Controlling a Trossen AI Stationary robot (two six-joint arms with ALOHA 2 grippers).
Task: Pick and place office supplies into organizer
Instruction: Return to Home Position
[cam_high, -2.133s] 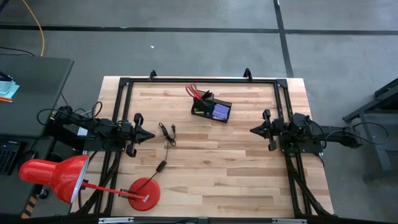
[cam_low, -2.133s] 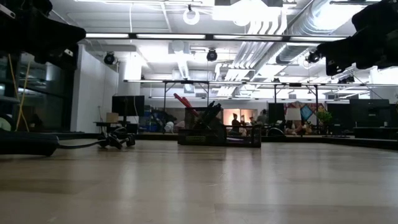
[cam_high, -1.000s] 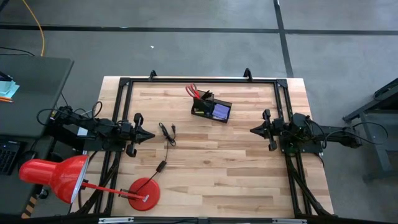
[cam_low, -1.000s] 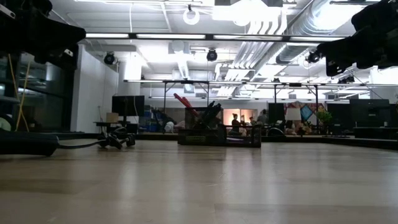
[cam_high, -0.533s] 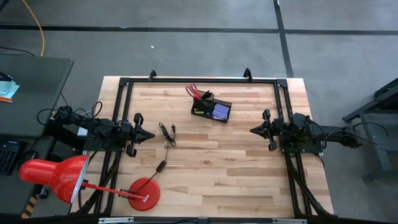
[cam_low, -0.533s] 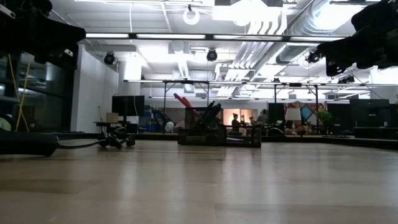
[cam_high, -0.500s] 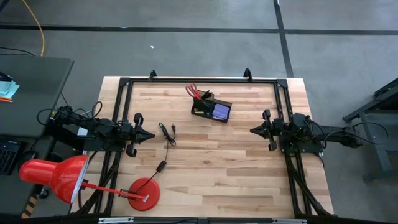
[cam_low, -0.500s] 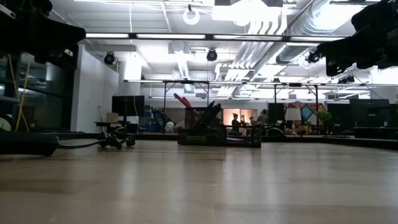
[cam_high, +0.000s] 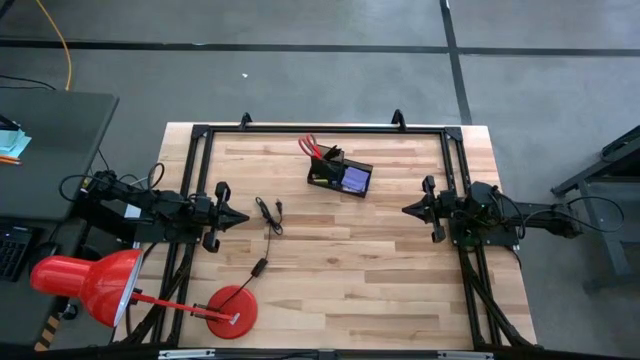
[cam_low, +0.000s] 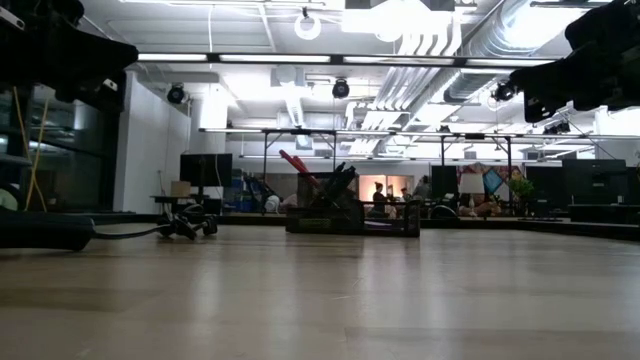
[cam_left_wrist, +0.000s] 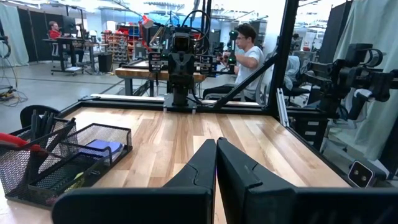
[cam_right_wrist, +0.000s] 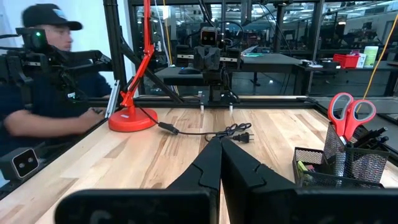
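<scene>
delta: none seen | left gripper (cam_high: 243, 217), right gripper (cam_high: 406, 210): no movement | organizer (cam_high: 341, 177): contents unchanged

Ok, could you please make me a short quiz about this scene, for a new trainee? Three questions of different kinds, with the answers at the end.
1. True or false: the red-handled scissors lie flat on the table, outside the organizer.
2. Which thing lies closest to the left gripper? A) the black cable B) the purple sticky-note pad C) the red lamp base
3. In its own wrist view, are the fingers of the right gripper open or shut?

Key:
1. False: they stand in the organizer's taller cup section.
2. A.
3. Shut.
</scene>
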